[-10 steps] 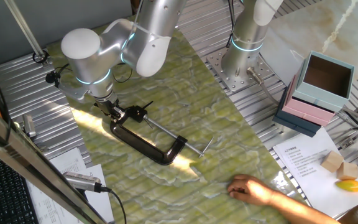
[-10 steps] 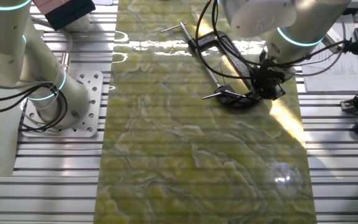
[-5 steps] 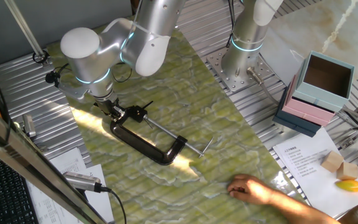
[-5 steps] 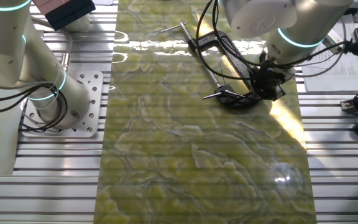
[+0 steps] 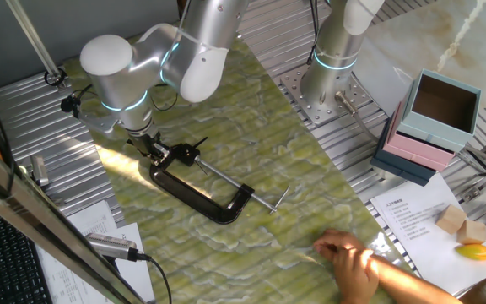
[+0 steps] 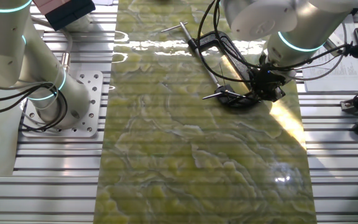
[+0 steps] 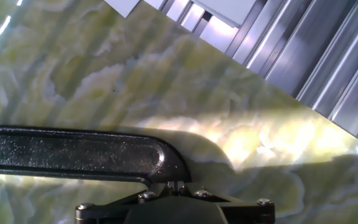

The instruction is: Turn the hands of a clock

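A black C-clamp (image 5: 199, 196) lies on the green marbled mat, and it also shows in the other fixed view (image 6: 225, 46). The hands (image 5: 191, 152) are two thin black pointers on a pivot at the clamp's near end; in the other fixed view the hands (image 6: 221, 94) point left. The silver screw rod (image 5: 239, 186) runs away from them. My gripper (image 5: 155, 152) is low at that clamp end, right beside the pivot, and shows too in the other fixed view (image 6: 263, 87). In the hand view its fingertips (image 7: 176, 185) stand pressed together against the clamp's arm (image 7: 73, 154). What lies between them is hidden.
A person's hand (image 5: 348, 257) rests on the mat's front right edge. A second arm's base (image 5: 323, 80) stands at the back. A pink and blue box (image 5: 429, 127), papers and small items lie right of the mat. Ribbed metal table borders the mat.
The person's hand has shifted a little, and their other hand now rests on that arm. My gripper, the clamp and the hands have not visibly moved.
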You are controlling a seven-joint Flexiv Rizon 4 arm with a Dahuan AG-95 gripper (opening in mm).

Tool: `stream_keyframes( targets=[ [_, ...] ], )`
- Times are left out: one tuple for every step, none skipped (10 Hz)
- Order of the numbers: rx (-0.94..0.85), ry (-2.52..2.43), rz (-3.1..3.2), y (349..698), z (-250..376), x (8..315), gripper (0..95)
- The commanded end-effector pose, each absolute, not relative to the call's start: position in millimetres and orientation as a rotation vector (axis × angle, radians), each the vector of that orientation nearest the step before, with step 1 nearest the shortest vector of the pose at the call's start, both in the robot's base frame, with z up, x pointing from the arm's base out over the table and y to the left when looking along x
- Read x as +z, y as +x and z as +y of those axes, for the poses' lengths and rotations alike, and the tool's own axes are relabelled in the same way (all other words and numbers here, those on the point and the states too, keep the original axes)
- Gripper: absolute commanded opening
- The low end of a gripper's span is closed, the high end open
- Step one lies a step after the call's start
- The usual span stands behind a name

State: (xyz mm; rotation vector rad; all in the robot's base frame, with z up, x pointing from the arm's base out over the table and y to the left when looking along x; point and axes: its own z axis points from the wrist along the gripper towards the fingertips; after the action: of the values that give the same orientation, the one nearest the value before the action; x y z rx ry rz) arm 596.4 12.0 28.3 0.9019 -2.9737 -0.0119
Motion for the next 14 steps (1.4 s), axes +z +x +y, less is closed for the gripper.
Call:
stream_keyframes(
  targets=[
    [-0.015,0.919,-2.954,596,12,29,0.0],
    [-0.017,0.926,-2.948,596,11,29,0.0],
    [-0.019,0.936,-2.939,596,10,29,0.0],
    [-0.02,0.941,-2.935,596,9,29,0.0],
    [-0.022,0.944,-2.932,595,7,29,0.0],
    [-0.025,0.957,-2.926,595,4,30,0.0],
    [-0.027,0.964,-2.92,595,3,30,0.0],
    [-0.028,0.965,-2.905,595,0,31,0.0],
    [-0.03,0.963,-2.901,595,0,30,0.0],
    [-0.032,0.96,-2.902,593,-1,30,0.0],
    [-0.032,0.962,-2.901,593,-2,29,0.0],
    [-0.033,0.962,-2.897,592,-3,29,0.0],
    [-0.035,0.967,-2.893,591,-5,28,0.0],
    [-0.036,0.974,-2.889,589,-7,28,0.0]
  ],
)
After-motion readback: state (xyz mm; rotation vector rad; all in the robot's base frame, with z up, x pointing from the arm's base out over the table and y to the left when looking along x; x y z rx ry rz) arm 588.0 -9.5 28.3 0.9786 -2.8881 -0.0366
